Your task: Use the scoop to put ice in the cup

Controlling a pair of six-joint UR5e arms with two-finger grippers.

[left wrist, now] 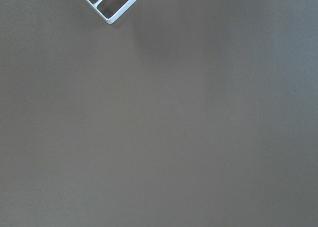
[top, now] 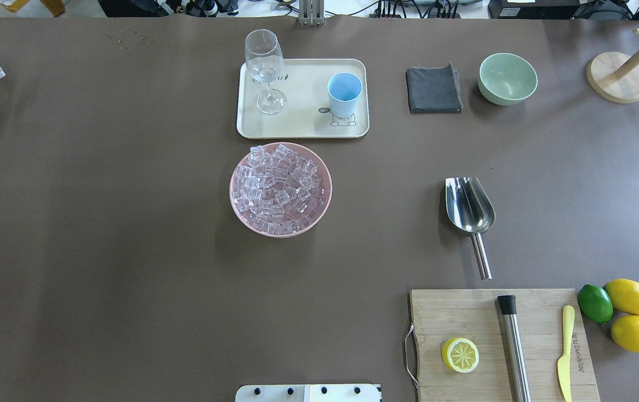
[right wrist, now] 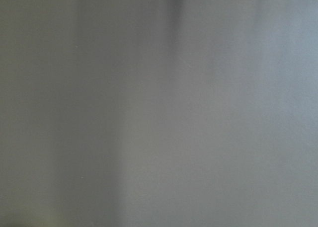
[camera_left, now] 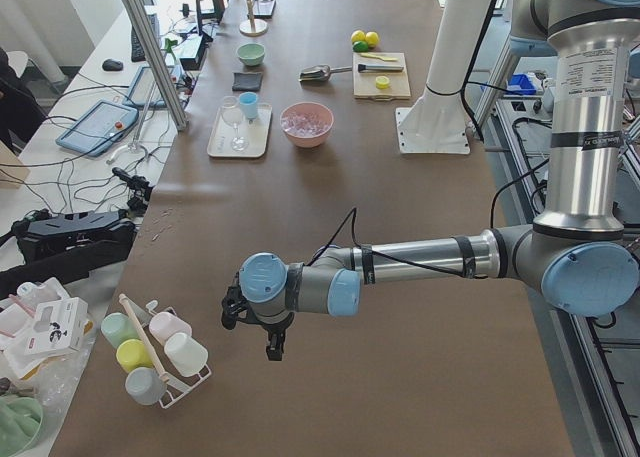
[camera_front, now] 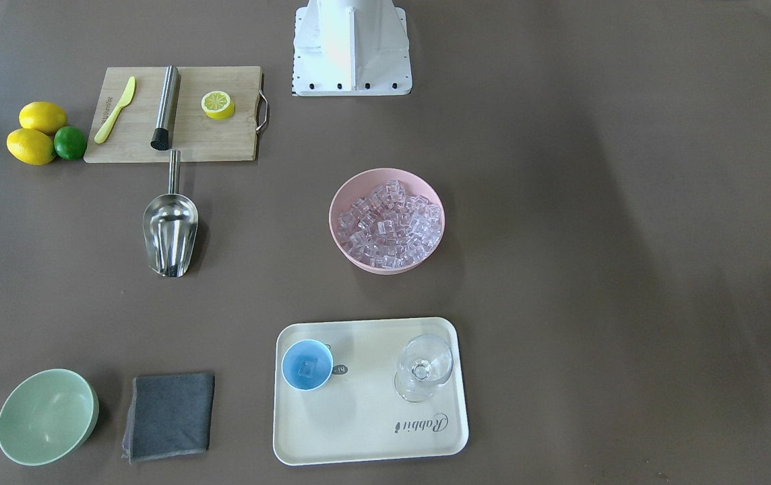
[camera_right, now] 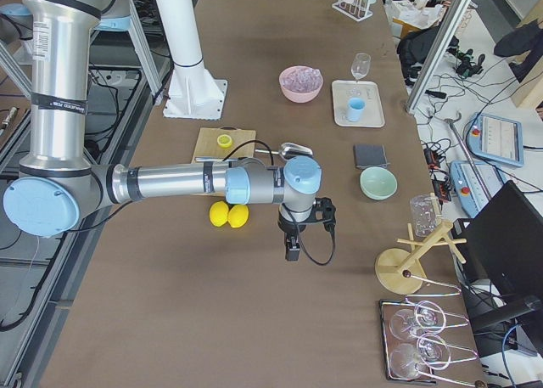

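The ice (camera_front: 389, 222) fills a pink bowl (top: 319, 167) at mid-table. The light-blue cup (camera_front: 306, 364) stands on a cream tray (camera_front: 358, 431) and holds a clear cube; it also shows in the overhead view (top: 344, 94). The steel scoop (camera_front: 170, 229) lies empty on the table beside the cutting board, its handle toward the board. It also shows in the overhead view (top: 469, 209). My left gripper (camera_left: 272, 345) hangs over the table's left end, far from these. My right gripper (camera_right: 293, 250) hangs over the right end. I cannot tell whether either is open or shut.
A wine glass (camera_front: 424, 367) shares the tray. A grey cloth (camera_front: 170, 416) and a green bowl (camera_front: 46, 416) lie beyond the scoop. The cutting board (camera_front: 224, 145) carries a lemon half, steel cylinder and yellow knife; lemons (camera_front: 35, 131) lie beside it. A cup rack (camera_left: 155, 352) stands near my left gripper.
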